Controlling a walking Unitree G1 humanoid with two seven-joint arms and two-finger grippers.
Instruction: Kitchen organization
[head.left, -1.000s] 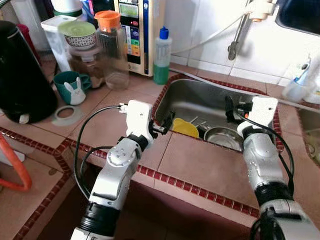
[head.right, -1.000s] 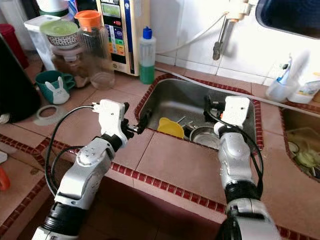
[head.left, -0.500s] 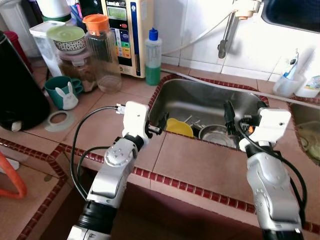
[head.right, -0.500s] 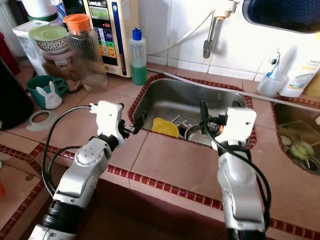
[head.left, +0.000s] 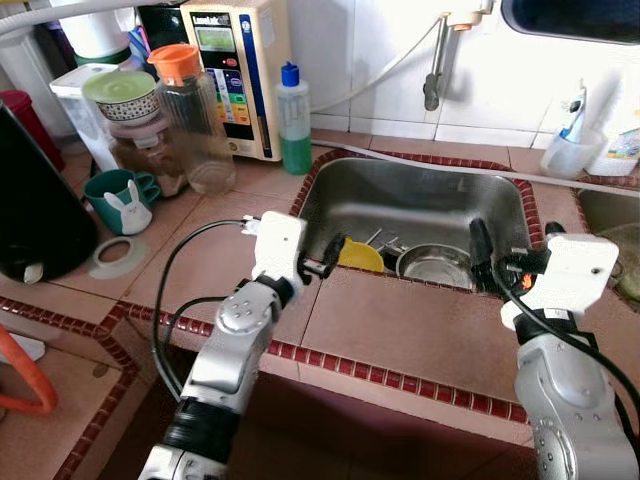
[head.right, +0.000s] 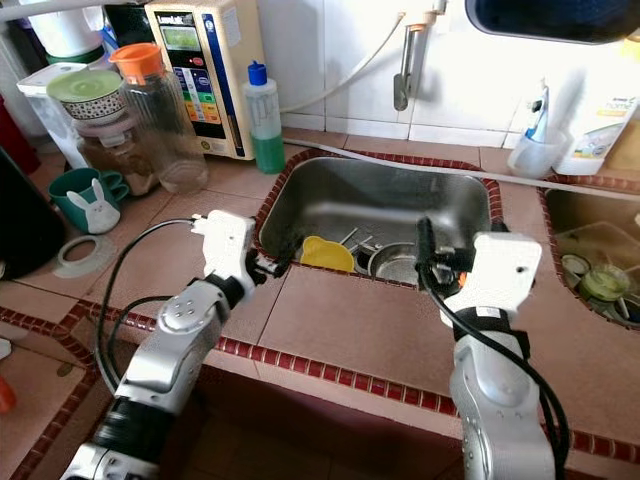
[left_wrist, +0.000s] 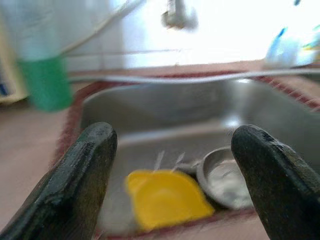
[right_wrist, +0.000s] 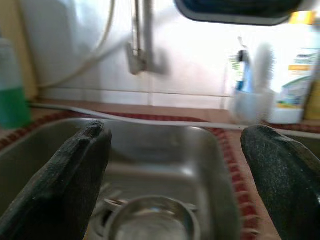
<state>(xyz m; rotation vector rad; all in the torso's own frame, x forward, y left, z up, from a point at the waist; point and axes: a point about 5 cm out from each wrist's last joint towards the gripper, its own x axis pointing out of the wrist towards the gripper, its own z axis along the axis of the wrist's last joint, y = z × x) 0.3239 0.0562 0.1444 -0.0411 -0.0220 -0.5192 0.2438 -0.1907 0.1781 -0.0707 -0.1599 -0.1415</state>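
A steel sink is set into the tiled counter. In it lie a yellow bowl, a steel bowl and some cutlery. My left gripper hovers at the sink's front left rim, open and empty, pointing at the yellow bowl. Over the front right rim, my right gripper is also open and empty, just right of the steel bowl. Its fingers point level across the basin.
A green soap bottle, a water purifier, an orange-lidded jar, a teal bunny mug and a black kettle stand at the left. A faucet hangs behind the sink. A second basin lies at the right.
The camera has shifted. My right gripper has drawn back from above the steel bowl toward the sink's front right rim. The left gripper stays at the front left rim.
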